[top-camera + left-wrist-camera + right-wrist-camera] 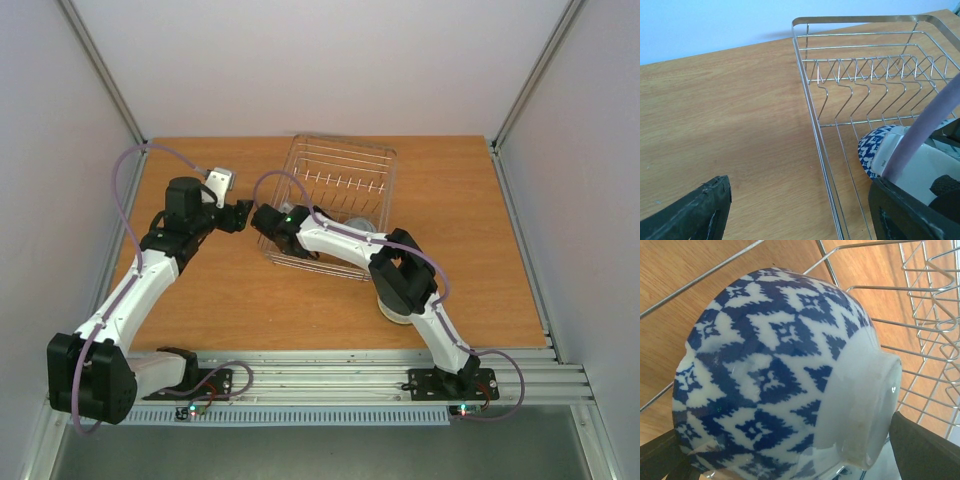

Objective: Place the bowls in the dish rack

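**Three bowls, one rack: blue-and-white bowl lying between the right jaws**

One dish rack (860,19) is sitting on the counter (470,230), and three bowls are showing. The blue-and-white bowl (775,370) is lying on its side inside the rack's left end, directly between the right jaws. Its foot ring is pointing toward one finger (925,450) and its rim is sitting beside the other. The right jaws are standing wide around it, but I cannot tell whether they are pressing on it or hanging loose.

Another bowl (393,315), pale and mostly hidden, is sitting on the counter outside the rack. It is well behind the right jaws, under that arm's elbow.

The left jaws are hanging wide apart and holding nothing, just beside the rack's left wall. One finger (690,215) is hovering over bare counter, the other over the rack's edge. Ahead of them, the same blue-and-white bowl is peeking out from behind the right arm's purple cable (925,125).
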`<action>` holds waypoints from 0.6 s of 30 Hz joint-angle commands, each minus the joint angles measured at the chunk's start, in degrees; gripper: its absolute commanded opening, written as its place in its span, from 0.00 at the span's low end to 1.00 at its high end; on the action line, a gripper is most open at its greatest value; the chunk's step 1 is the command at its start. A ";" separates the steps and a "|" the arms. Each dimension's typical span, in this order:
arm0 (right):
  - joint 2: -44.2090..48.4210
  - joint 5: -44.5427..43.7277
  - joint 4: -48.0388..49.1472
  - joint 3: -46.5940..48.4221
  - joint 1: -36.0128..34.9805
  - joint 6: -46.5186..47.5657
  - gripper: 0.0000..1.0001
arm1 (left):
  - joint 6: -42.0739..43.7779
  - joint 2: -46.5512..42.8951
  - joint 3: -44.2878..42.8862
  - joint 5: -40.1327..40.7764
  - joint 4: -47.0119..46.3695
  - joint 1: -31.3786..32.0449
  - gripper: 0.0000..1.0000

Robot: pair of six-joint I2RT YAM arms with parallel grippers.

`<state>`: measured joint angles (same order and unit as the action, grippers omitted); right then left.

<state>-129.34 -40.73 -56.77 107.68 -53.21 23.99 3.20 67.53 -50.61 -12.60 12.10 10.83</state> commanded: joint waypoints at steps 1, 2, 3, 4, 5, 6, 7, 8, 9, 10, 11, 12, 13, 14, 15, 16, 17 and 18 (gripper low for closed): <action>3.14 3.91 1.34 -1.40 -0.58 -0.26 0.99 | -0.21 -0.70 0.35 -0.24 -3.75 -0.28 0.76; 3.85 4.87 1.84 -1.81 -0.58 -0.19 0.99 | -0.17 -0.73 0.34 -0.23 -3.79 -0.28 0.76; 4.71 5.98 2.40 -2.31 -0.58 -0.09 0.99 | -0.13 -0.71 0.34 -0.17 -3.75 -0.28 0.76; 5.76 7.27 3.10 -2.94 -0.58 -0.08 0.99 | -0.13 -0.73 0.34 -0.17 -3.76 -0.28 0.76; 6.95 9.53 4.08 -3.52 -0.58 -0.01 0.99 | -0.08 -0.83 0.34 -0.15 -3.75 -0.28 0.76; 8.13 10.80 4.76 -4.18 -0.58 0.00 0.99 | -0.09 -0.80 0.34 -0.21 -3.81 -0.28 0.76; 9.41 13.79 5.29 -4.69 -0.51 0.01 0.99 | -0.12 -0.77 0.34 -0.29 -3.79 -0.28 0.76; 10.36 15.53 5.68 -5.02 -0.47 -0.14 0.99 | -0.19 -0.74 0.27 -0.46 -3.71 -0.28 0.76; 11.15 16.61 5.82 -5.15 -0.49 -0.31 0.99 | -0.21 -0.73 0.25 -0.56 -3.62 -0.28 0.76; 11.73 17.40 5.85 -5.11 -0.49 -0.46 0.99 | -0.21 -0.69 0.25 -0.58 -3.62 -0.28 0.76; 12.20 17.97 5.87 -5.09 -0.45 -0.51 0.99 | -0.21 -0.67 0.25 -0.58 -3.60 -0.33 0.76; 12.52 18.29 5.87 -5.03 -0.48 -0.52 0.99 | -0.14 -0.61 0.18 -0.65 -3.50 -0.29 0.76; 12.79 18.44 5.86 -5.07 -0.47 -0.52 0.99 | -0.13 -0.64 0.16 -0.79 -3.40 -0.28 0.76; 12.92 18.32 5.88 -5.07 -0.41 -0.59 0.99 | -0.13 -0.62 0.16 -0.83 -3.33 -0.29 0.76; 13.09 18.27 5.87 -5.12 -0.40 -0.53 0.99 | -0.06 -0.64 0.16 -0.89 -3.36 -0.28 0.76; 13.19 18.30 5.81 -5.23 -0.40 -0.57 0.99 | -0.07 -0.71 0.16 -0.91 -3.27 -0.28 0.76; 13.23 18.38 5.80 -5.28 -0.36 -0.60 0.99 | -0.11 -0.73 0.16 -0.93 -3.23 -0.28 0.77; 13.23 18.34 5.83 -5.35 -0.32 -0.61 0.99 | -0.06 -0.73 0.12 -1.00 -3.24 -0.28 0.77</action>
<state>-117.47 -24.56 -51.55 102.21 -53.32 24.01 3.20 67.53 -50.59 -12.84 11.86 10.83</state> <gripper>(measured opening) 0.987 0.764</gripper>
